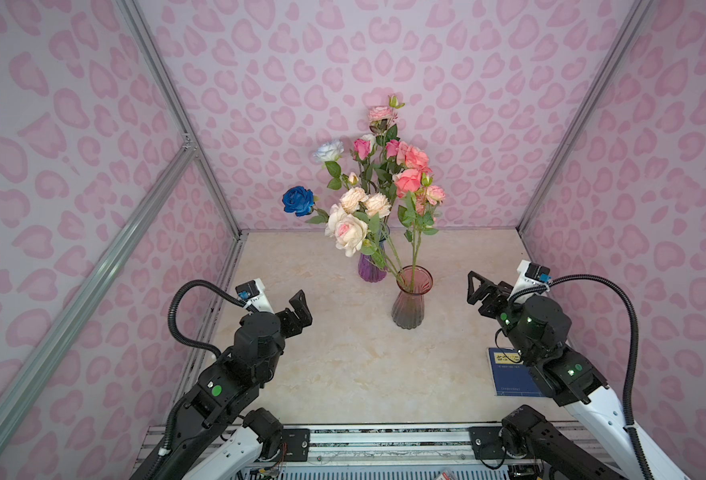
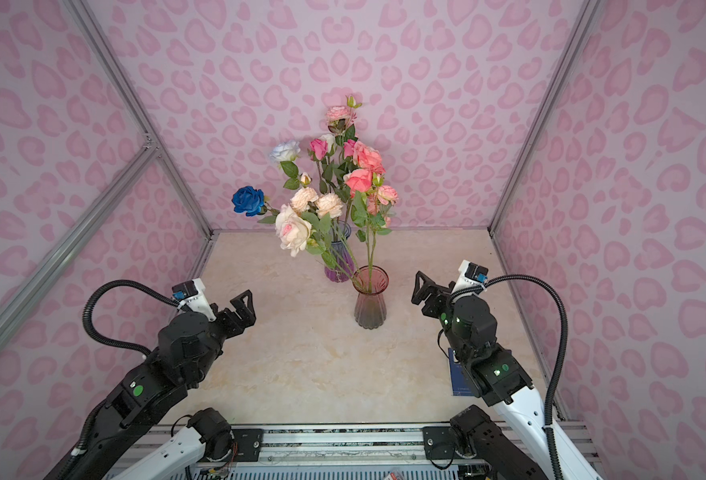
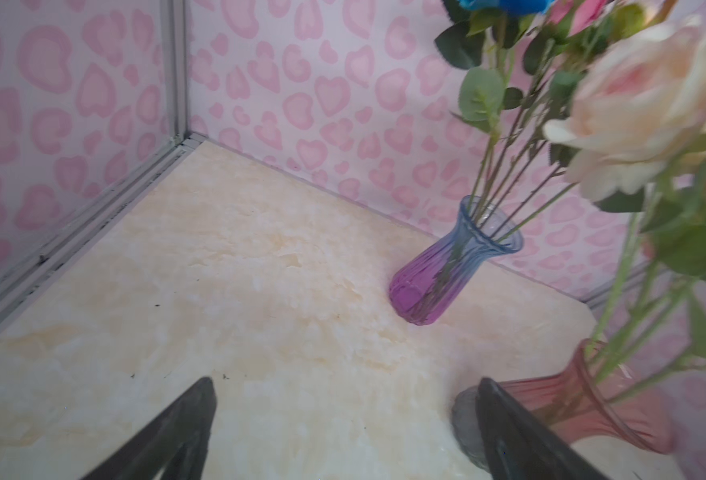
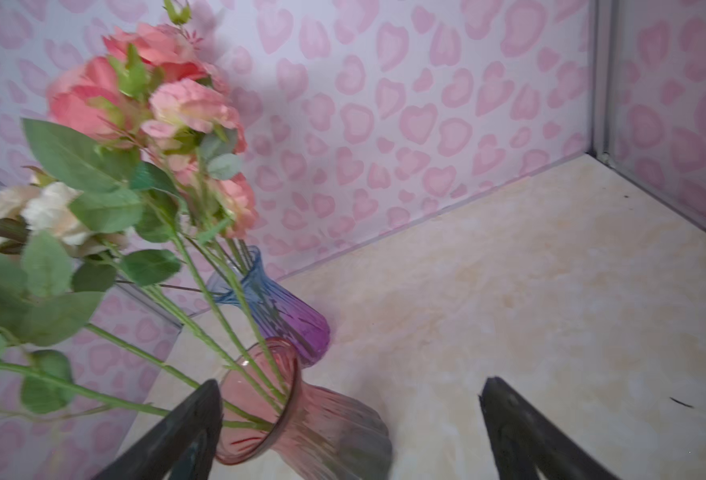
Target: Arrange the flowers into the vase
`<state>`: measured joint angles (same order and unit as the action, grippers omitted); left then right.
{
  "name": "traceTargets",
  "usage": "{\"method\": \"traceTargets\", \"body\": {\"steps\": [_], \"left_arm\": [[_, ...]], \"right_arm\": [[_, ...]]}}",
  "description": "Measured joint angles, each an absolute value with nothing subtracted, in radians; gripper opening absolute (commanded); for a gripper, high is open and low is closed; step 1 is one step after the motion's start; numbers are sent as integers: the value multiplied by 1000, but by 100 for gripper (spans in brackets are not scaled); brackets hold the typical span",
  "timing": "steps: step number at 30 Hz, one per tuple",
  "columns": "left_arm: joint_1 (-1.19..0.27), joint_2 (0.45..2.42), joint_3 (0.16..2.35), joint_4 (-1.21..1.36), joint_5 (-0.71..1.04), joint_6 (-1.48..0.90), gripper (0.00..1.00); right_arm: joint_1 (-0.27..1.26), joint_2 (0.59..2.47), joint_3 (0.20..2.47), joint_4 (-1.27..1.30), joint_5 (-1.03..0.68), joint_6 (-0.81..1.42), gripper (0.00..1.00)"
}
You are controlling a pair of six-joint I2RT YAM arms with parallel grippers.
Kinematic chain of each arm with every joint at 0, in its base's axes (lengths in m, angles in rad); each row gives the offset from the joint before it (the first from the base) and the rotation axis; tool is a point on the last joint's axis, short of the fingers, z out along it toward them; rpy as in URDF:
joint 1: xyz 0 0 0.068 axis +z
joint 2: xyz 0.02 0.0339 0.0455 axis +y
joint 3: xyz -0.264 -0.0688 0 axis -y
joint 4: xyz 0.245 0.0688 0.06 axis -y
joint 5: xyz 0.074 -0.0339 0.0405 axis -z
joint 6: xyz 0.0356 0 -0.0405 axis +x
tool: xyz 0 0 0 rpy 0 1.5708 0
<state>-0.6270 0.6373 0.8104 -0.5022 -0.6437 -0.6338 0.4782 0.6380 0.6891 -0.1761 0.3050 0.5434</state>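
Note:
Two glass vases stand mid-table in both top views: a pink-to-grey vase (image 1: 411,303) in front and a blue-to-purple vase (image 1: 371,268) just behind it. The flowers (image 1: 409,180) stand in them on long green stems, with pink, coral and cream heads, a white-blue one (image 1: 328,150) and a deep blue rose (image 1: 298,200). Several stems enter the pink vase (image 4: 301,415); the others sit in the purple vase (image 3: 446,274). My left gripper (image 1: 299,301) hovers open left of the pink vase, holding nothing. My right gripper (image 1: 476,289) is open to its right, also holding nothing.
A blue booklet (image 1: 509,372) lies on the marble-look table (image 1: 343,365) under my right arm. Pink patterned walls with aluminium posts (image 1: 201,158) close in three sides. A metal rail (image 1: 384,436) carries both arm bases at the front edge.

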Motion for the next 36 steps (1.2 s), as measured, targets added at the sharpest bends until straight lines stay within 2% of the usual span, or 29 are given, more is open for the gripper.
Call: {"method": "traceTargets", "body": {"steps": [4,8,15,18,22,25,28,31,36], "left_arm": [[-625,599,664,-358,-780,-563,98],[-602,554,441,-56,-765,-302,98],[-371,647,265,315,-730,-150,98],[-291,751,188,443,-727,-142,98],[-226,1004,151,631,-715,-151,98],[-221,1204,197,735,-625,-83,98],[-212,1321,241,867,-521,-7,98],[-168,1396,255,938,-457,19,98],[-40,1456,271,995,-313,-17,98]], "right_arm": [[478,620,587,-32,444,369,98],[469,623,431,167,467,187,98],[343,767,300,447,395,3,98],[257,830,247,512,366,-11,98],[208,970,218,591,311,-28,98],[189,1094,172,680,279,-39,99],[145,1173,153,755,276,-10,100],[67,1232,172,839,255,51,100],[46,1351,183,991,196,41,100]]}}
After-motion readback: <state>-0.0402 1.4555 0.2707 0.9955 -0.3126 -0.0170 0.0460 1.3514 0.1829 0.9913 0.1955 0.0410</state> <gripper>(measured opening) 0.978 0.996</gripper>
